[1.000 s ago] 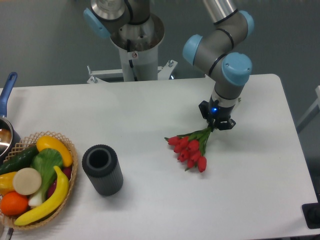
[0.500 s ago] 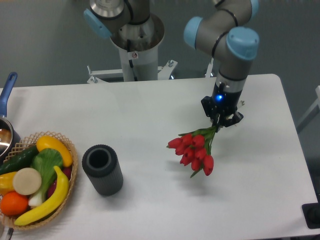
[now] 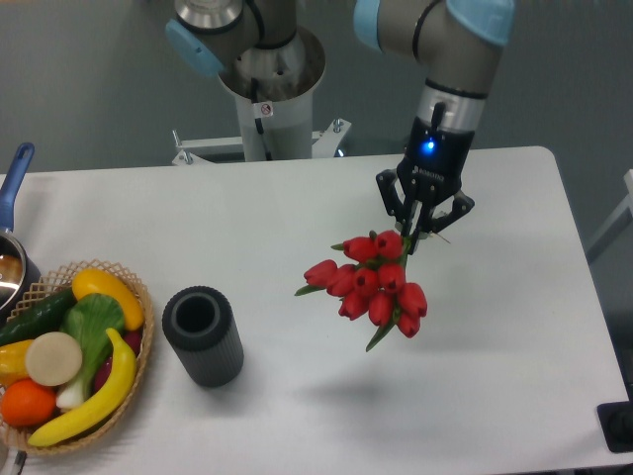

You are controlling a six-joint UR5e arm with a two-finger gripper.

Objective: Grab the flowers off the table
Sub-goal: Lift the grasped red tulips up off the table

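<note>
Since a second ago we've got the flowers (image 3: 374, 286) up off the table (image 3: 297, 208) (shadow's well below them), hanging down-left from our gripper (image 3: 419, 230), which pinches the stems; buds point toward the black cylinder (image 3: 203, 336).

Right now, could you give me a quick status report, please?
Gripper shut on flowers, stems pinched. Bunch hanging clear above table. Dark cylinder off to the side, nothing in the way.

No readable text, brands or numbers anywhere. Only a small round red-and-white sign sticker (image 3: 264, 109) on the arm's pedestal (image 3: 269, 94), too small to make out.
</note>
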